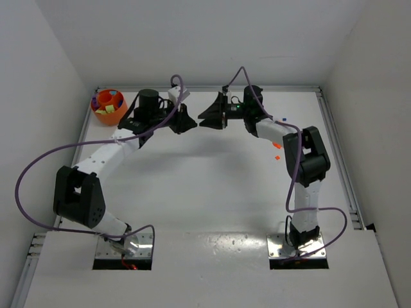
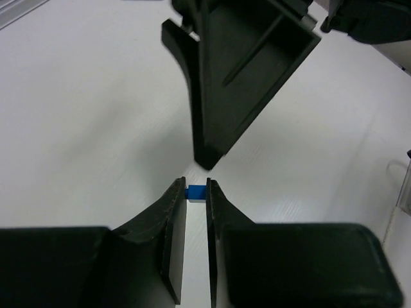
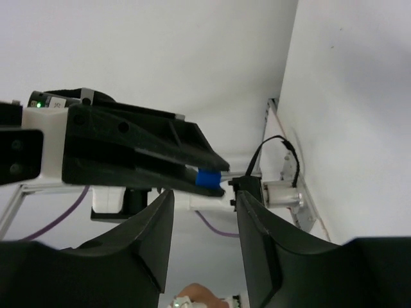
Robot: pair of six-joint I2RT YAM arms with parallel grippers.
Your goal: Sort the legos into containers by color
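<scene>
Overhead, the left hand [image 1: 193, 123] and right hand [image 1: 201, 120] meet tip to tip at upper centre above the white bench [image 1: 205, 192]. An orange bowl [image 1: 109, 106] holding bricks sits at upper left; two orange-red bricks [image 1: 277, 147] lie at right.

In the left wrist view, the left hand [image 2: 196, 186] is clenched on a blue brick [image 2: 196, 192] at lower centre, with the right hand's tip [image 2: 209, 154] just above it.

In the right wrist view, the right hand [image 3: 204, 199] stands released, fingers apart, at the bottom. The blue brick [image 3: 207, 178] sits just above, grasped in the left hand's tips.
</scene>
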